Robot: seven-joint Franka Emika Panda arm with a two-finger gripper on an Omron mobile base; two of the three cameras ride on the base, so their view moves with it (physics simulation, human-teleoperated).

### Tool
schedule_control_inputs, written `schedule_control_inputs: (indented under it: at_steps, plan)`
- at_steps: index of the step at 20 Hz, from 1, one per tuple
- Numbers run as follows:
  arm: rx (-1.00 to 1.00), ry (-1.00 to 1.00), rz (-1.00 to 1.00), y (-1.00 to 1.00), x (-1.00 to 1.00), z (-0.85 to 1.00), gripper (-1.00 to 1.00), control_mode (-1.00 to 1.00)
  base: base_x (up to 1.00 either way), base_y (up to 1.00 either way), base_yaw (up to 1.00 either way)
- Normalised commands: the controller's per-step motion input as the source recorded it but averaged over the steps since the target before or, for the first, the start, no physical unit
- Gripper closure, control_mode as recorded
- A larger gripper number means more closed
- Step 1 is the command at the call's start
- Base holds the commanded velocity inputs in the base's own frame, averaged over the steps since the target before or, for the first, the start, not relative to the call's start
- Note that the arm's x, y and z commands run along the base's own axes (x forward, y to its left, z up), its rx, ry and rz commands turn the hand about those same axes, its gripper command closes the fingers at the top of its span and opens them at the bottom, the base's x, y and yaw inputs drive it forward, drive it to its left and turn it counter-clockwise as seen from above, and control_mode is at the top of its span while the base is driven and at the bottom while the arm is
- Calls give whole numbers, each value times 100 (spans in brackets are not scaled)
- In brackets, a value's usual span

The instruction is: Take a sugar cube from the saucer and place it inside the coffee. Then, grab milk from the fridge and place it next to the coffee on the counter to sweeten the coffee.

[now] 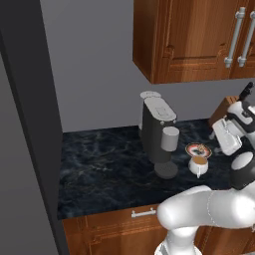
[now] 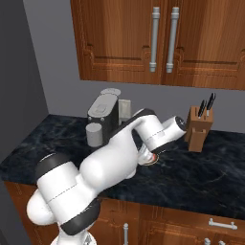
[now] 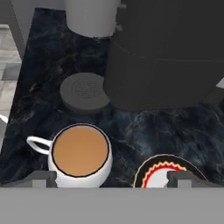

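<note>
Early: nothing moved yet, pincer empty

So the pincer (image 3: pixel 107 177) hangs released, jaws wide, holding nothing, just above the table (image 1: pixel 99 169). Coffee cup (image 3: pixel 80 154) sits under its one tip, full, no cube visible in the brown liquid. Saucer (image 3: pixel 151 175) lies under the other tip, just beside the cup; whether a sugar cube is on it I cannot tell. Coffee machine (image 3: pixel 166 52) stands beyond both. Judged: cube pick, drop into the coffee, then the milk fetch all remain.
</note>
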Motion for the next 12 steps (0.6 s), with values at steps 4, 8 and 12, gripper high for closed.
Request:
schedule_control_inputs:
  at_steps: [4,8,12]
  plan:
    - [0,-7,5,-1,25,-26,-100,-100,0,0,0]
    - [0,-5,5,-3,27,-26,-100,-100,0,0,0]
    - [0,-2,4,-4,29,-25,-100,-100,0,0,0]
